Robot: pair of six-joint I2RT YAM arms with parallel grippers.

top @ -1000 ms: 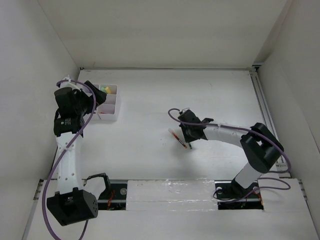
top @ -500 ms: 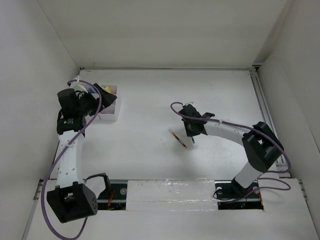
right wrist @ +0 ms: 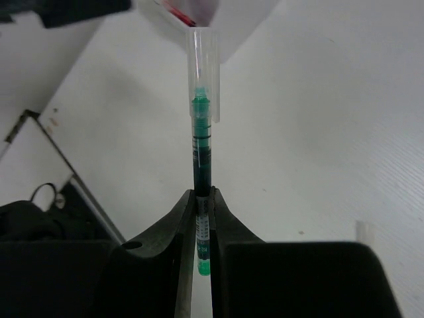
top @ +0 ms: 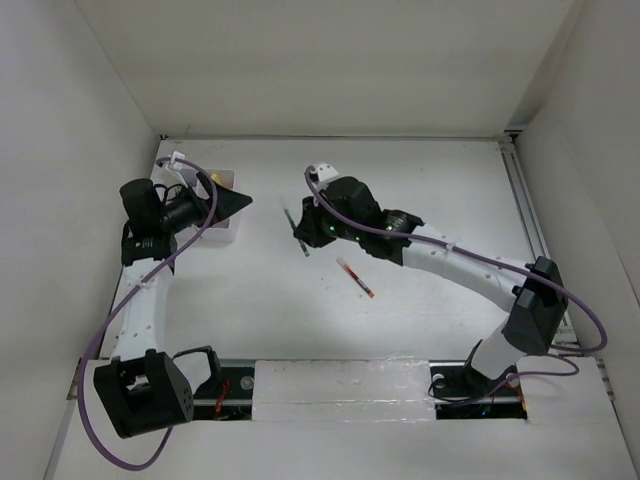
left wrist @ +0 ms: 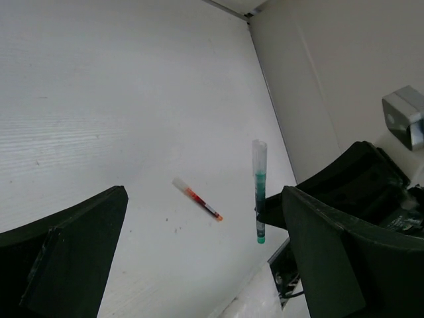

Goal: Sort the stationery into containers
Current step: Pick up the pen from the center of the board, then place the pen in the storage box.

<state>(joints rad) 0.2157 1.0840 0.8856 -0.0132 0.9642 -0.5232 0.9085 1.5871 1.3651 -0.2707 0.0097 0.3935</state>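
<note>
Counter (top: 420,190): white, and it carries the box and one loose pen.

Box (top: 226,232): white and divided, in the far left corner. A yellow item (top: 213,178) shows in a back compartment. The left arm hides most of the rest.

Left hand (top: 228,202): above the box's right side, jaws wide apart, holding nothing.

Right hand (right wrist: 200,202): in the air just right of the box, clamped on the green pen (right wrist: 202,152).

Green pen: slim clear barrel, green ink inside, long clear cap, green plug at the tail. It is pinched near the tail, and the capped end points toward the box. I judge it light, stiff and smooth. With that much overhang it could swivel in so narrow a pinch. Mid-barrel would be the surer hold. The cap is a poor place to hold, since it may pull off.

Red pen (top: 356,277): lies flat on the counter, farther right of the box than the green pen. It has a clear barrel, red ink and a pale end. It looks equally light and likely to roll, so it is best pinched across the middle.
</note>
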